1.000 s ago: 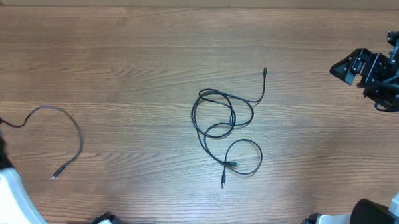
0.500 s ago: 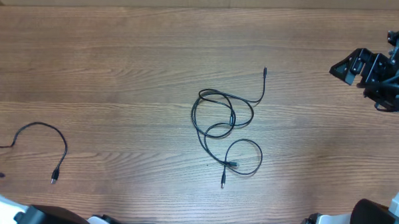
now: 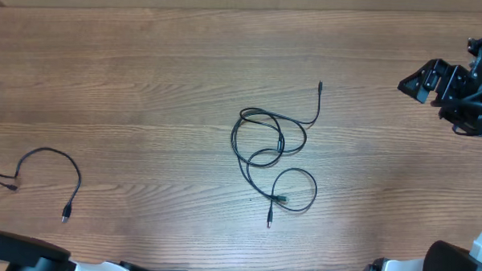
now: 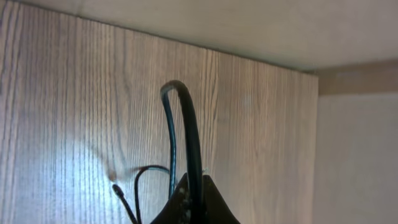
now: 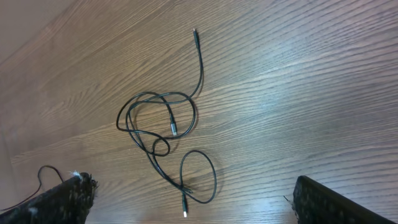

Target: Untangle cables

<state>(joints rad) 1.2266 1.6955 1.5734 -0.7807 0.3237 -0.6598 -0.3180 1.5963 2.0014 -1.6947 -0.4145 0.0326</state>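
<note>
The cables (image 3: 268, 152) lie in two lots on the bench (image 3: 147, 68). A knotted bundle of loops sits in the middle, with one plug end (image 3: 320, 86) trailing toward the far right. A single strand (image 3: 50, 150) lies well apart at the near left, apparently set aside so it cannot snag the rest. The right jaws stand wide apart at the far right, angled toward the bundle, probably ready to come in for a loop. The left jaws are together and grip the single strand. They are out of the overhead view, and their own camera shows a thin strand end close by.
</note>
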